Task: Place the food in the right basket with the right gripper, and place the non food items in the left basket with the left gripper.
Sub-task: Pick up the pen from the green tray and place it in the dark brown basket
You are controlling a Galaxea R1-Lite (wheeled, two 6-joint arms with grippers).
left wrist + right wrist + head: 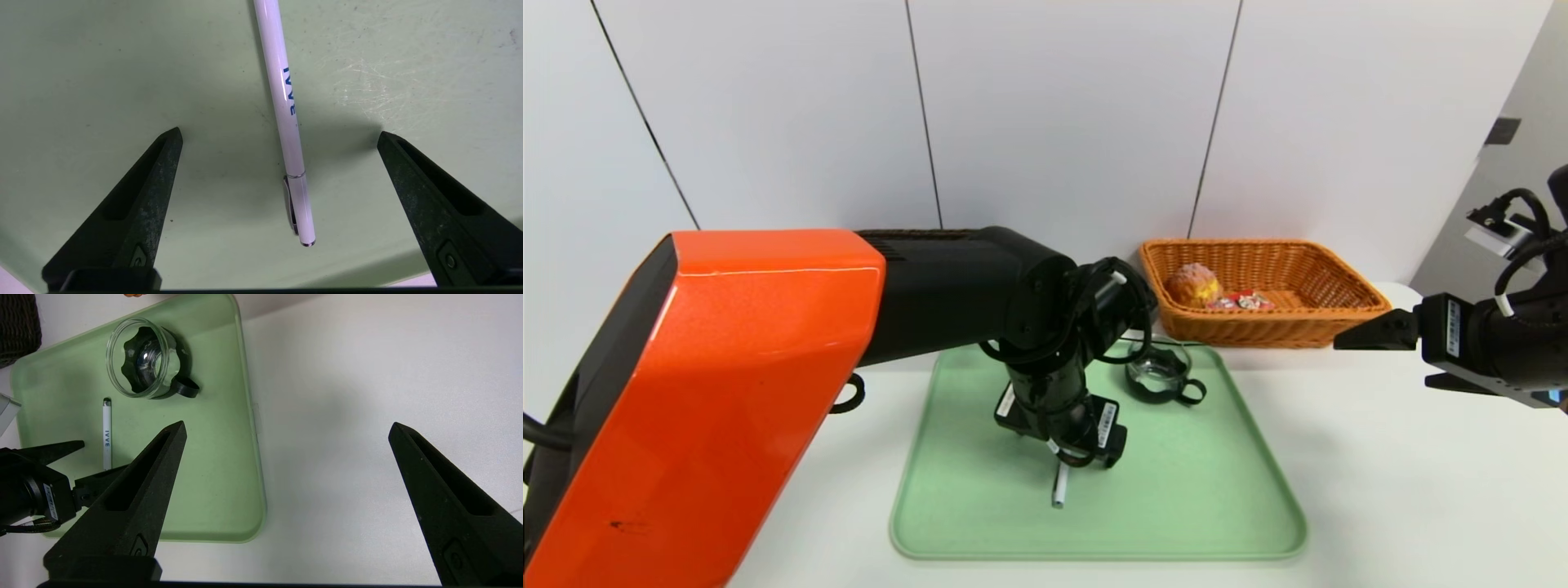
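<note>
A slim white pen lies on the green tray. My left gripper hangs open just above it, one finger on each side and neither touching it. In the head view the left gripper covers most of the pen. A clear glass cup with a black handle stands at the tray's far side. The bun and the red-and-white wrapped food lie in the orange right basket. My right gripper hovers open and empty over bare table to the right of the tray.
A corner of the dark left basket shows beyond the tray; in the head view my orange left arm covers it. White table surrounds the tray, with a white wall behind.
</note>
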